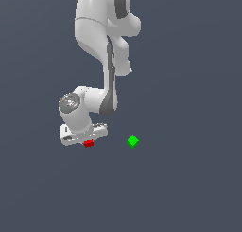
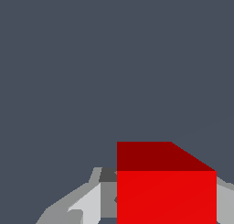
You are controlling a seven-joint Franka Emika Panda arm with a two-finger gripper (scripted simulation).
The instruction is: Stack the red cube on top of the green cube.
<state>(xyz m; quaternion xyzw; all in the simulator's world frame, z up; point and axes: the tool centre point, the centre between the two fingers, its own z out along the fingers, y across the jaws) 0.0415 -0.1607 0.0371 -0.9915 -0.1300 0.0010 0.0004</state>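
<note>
In the exterior view, the small bright red cube (image 1: 88, 143) is seen beneath the white gripper (image 1: 88, 140), well apart from the small bright green cube (image 1: 133, 141) on the dark bench (image 1: 189, 188). Only the wrist view shows the gripper pinching the red cube (image 2: 166, 191) between grey fingers (image 2: 87, 205).

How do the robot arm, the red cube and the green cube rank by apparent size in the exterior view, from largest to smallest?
1. The robot arm, by far the largest.
2. The green cube and the red cube: both tiny and about alike. The red cube is partly hidden under the gripper, so I do not rank them.
</note>
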